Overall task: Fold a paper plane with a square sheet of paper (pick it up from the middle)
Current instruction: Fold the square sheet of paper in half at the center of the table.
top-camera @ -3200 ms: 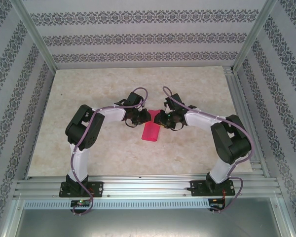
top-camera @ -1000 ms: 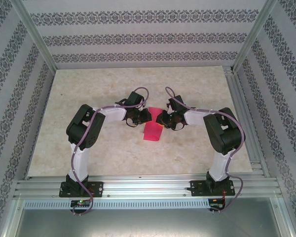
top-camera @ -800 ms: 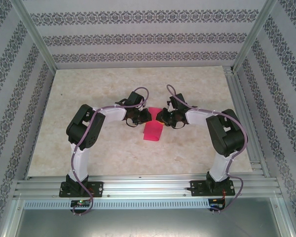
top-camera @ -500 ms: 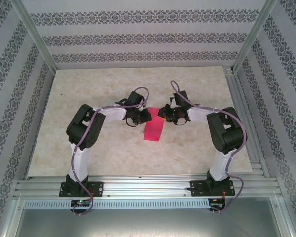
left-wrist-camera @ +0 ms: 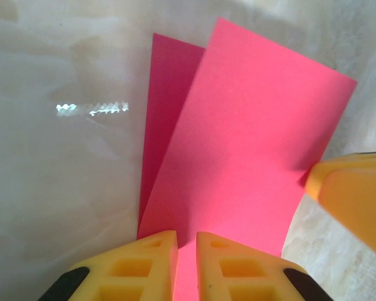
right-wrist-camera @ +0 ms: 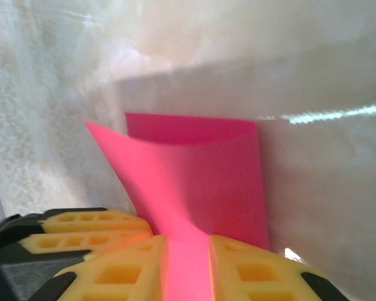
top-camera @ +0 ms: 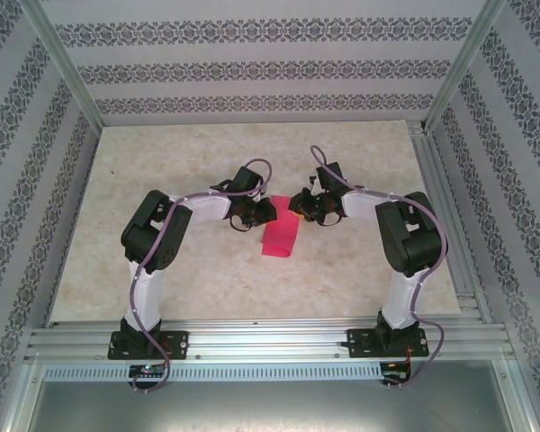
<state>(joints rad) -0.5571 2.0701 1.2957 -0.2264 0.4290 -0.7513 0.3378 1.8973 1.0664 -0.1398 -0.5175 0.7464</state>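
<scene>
The square sheet of paper (top-camera: 281, 238) lies mid-table as a narrow magenta-pink rectangle folded in two. In the left wrist view its upper layer (left-wrist-camera: 250, 125) lifts off the darker lower layer. My left gripper (top-camera: 266, 214) is at the paper's far-left corner, and in its wrist view it (left-wrist-camera: 187, 257) is slightly open over the sheet. My right gripper (top-camera: 297, 209) faces it at the far-right corner. In its wrist view it (right-wrist-camera: 188, 263) has the curled-up sheet (right-wrist-camera: 200, 175) running between its fingers. One of its fingertips (left-wrist-camera: 351, 194) touches the paper's right edge.
The beige marbled table (top-camera: 180, 153) stretches bare around the paper. Patterned walls and metal frame posts (top-camera: 67, 72) enclose it on three sides. An aluminium rail (top-camera: 270, 340) carrying both arm bases runs along the near edge.
My right gripper has moved slightly farther back and right with its corner of the paper, and its elbow has swung inward. The left arm has stayed still.
</scene>
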